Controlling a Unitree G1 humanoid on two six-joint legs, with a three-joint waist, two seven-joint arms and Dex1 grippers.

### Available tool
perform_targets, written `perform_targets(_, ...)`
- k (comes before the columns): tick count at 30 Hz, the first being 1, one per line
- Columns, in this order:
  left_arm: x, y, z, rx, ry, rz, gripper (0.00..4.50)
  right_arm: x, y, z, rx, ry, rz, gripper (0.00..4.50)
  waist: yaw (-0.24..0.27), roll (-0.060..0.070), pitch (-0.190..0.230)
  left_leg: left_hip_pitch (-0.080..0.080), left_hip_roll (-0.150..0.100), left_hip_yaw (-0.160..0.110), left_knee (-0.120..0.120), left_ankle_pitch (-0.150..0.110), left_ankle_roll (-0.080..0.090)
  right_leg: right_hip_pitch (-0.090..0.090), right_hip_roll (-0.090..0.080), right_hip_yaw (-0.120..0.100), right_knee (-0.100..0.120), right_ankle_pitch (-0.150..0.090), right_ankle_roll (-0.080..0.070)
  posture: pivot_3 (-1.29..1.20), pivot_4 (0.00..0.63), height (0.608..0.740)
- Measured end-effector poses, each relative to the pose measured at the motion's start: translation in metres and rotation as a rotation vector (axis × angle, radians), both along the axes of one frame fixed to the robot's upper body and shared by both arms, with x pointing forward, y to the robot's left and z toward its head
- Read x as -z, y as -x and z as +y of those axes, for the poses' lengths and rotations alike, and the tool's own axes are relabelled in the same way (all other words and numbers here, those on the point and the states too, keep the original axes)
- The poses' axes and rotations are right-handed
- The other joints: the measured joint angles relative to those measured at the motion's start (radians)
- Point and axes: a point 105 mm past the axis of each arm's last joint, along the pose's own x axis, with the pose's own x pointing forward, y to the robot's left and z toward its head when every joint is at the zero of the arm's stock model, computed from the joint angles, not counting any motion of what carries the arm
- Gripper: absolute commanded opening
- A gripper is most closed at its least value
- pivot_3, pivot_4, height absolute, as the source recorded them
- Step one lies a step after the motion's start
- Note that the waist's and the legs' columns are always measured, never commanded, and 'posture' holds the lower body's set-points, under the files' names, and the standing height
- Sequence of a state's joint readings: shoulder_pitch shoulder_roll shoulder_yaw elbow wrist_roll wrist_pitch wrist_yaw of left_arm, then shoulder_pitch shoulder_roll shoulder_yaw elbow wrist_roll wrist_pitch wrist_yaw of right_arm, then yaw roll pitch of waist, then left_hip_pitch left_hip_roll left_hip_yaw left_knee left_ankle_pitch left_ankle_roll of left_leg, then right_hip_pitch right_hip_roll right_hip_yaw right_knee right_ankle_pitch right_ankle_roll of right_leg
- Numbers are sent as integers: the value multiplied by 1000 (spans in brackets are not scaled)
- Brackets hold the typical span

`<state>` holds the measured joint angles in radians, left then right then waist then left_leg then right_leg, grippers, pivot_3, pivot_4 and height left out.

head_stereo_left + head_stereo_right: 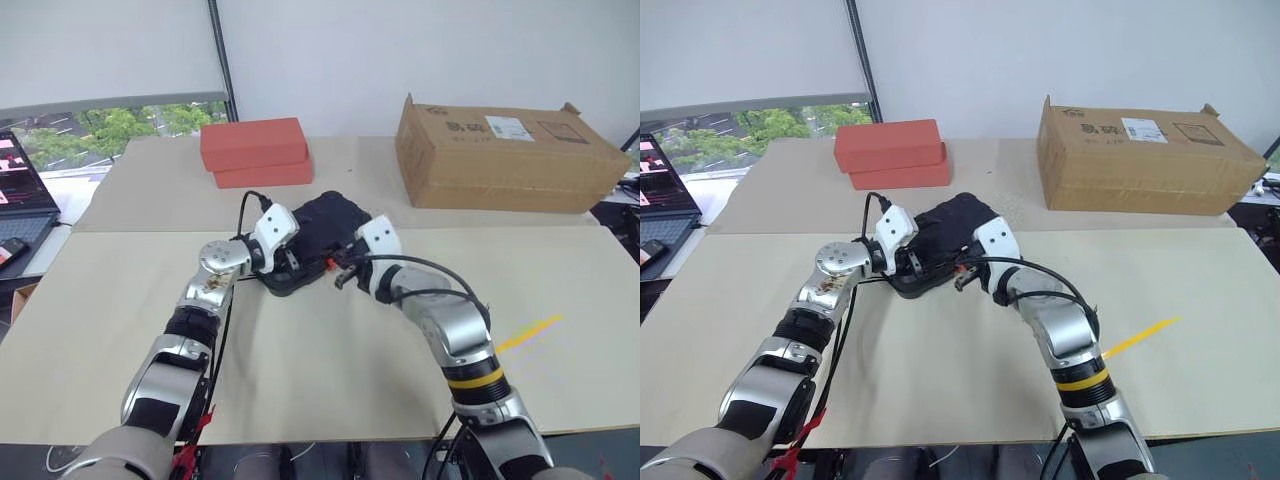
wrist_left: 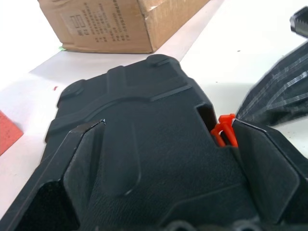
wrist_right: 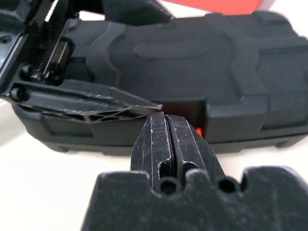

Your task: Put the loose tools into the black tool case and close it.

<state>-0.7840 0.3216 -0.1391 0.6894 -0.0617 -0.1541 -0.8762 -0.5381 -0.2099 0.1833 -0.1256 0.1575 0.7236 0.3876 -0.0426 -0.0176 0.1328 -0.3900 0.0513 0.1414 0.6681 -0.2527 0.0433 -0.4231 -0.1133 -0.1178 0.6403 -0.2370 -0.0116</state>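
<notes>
Nearest the camera, the two arms rose from the bottom edge and met at the centre of the frame. The right gripper (image 3: 167, 137) had its two black fingers pressed flat together, clenched on nothing, with the tips right at the front edge of the black tool case (image 1: 322, 238), beside its small orange latch (image 2: 225, 131). The left gripper (image 1: 290, 262) came in from the left with its jaws spread wide; in the left wrist view its fingers (image 2: 72, 168) straddled the ribbed shell, one on each side of the case, though whether they pressed on it could not be told. The case sat at mid-frame on the pale table (image 1: 330, 350), its lid down.

Farther back, in the upper left, lay the stacked red-orange blocks (image 1: 255, 152). The cardboard box (image 1: 505, 155) stood in the upper right. A laptop (image 1: 20, 185) showed at the far left edge.
</notes>
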Motion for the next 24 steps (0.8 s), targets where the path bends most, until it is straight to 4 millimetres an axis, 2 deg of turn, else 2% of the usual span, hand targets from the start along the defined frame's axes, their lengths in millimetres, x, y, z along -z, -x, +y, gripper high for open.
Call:
perform_targets(7,-1,0,0,1,0,-3,4500,-1,-2,-1,-2,5,-16,45,1,0,0,0,0,0,0,0,0,0,0,0,0,0,0,0,150,711)
perform_targets(13,-3,-2,3,-14,21,-7,4500,-3,2,-18,-10,37,-20,45,0,0,0,0,0,0,0,0,0,0,0,0,-1,0,0,0,150,711)
perform_targets(18,-7,-12,18,-109,107,22,4500,19,11,-25,-7,50,62,45,-1,-1,1,0,0,0,-1,0,0,-1,0,0,0,0,0,0,150,711)
perform_targets(24,-10,-20,25,-165,109,16,4500,35,8,-22,0,66,100,45,1,-1,1,0,-1,0,-1,0,0,0,0,0,-1,0,0,0,150,711)
